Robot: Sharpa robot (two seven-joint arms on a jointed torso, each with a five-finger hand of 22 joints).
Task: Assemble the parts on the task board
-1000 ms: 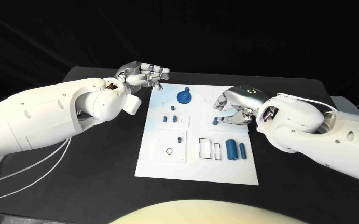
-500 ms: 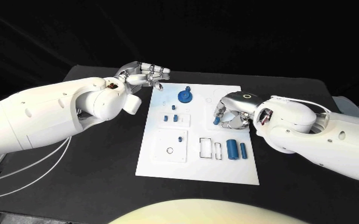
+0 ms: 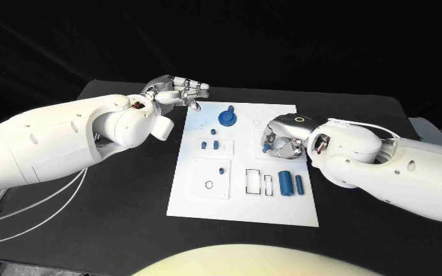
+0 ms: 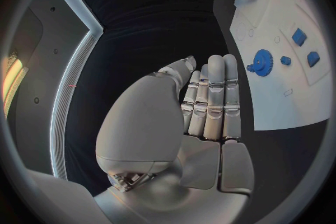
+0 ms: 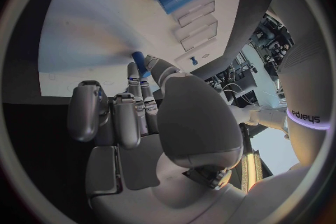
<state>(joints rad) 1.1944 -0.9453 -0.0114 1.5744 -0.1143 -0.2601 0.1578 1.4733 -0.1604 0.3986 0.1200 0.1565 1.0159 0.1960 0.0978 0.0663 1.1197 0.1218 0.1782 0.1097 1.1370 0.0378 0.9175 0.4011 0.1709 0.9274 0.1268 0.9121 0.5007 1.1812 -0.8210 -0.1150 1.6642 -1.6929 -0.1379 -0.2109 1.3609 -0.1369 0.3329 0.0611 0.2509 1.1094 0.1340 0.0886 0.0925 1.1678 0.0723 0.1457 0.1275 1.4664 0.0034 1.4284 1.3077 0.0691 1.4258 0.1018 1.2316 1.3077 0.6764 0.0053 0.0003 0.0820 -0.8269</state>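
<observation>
R hand (image 3: pixel 283 140) moved inward over white task board (image 3: pixel 241 209).

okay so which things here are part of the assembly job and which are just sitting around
Part of the job:
white task board
blue gear
small blue pegs
blue cylinders
small blue part at the right hand; whether it is gripped is unclear

Just there:
black table
left hand, hovering off the board's corner, holding nothing
</observation>
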